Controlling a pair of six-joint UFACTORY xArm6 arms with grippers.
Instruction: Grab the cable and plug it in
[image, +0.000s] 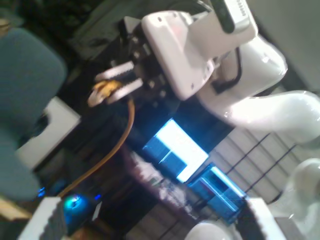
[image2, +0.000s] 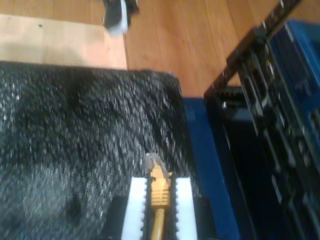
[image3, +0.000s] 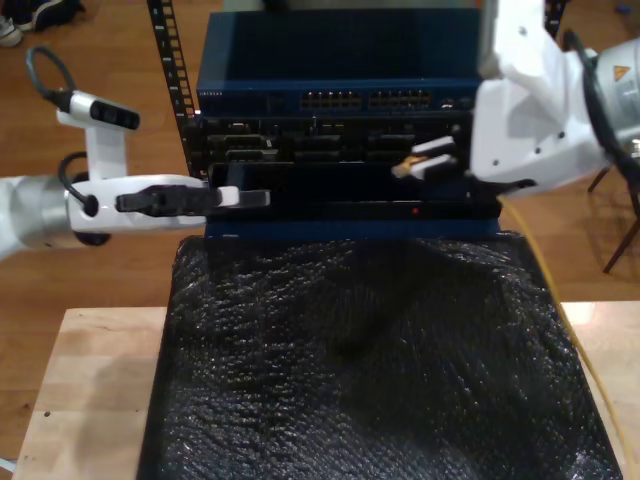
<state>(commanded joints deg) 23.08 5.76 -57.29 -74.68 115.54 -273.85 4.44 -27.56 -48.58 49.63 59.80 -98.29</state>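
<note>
1 cable (image2: 159, 192) pinched in my second gripper (image2: 160, 192).

Its 2 white fingers (image2: 136, 207) press the yellow-orange cable between them, clear plug (image2: 152, 161) poking just past the tips, long axis along the fingers, pointing left across the front of the blue rack (image3: 335, 90). My first gripper (image3: 225, 198): jaw state unclear.

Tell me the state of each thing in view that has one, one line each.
my second gripper: shut on the cable, just behind its plug.
the cable: held in the air, not yet plugged in, the rest trailing loose.
my first gripper: nothing seen in it; open or shut unclear.
</note>
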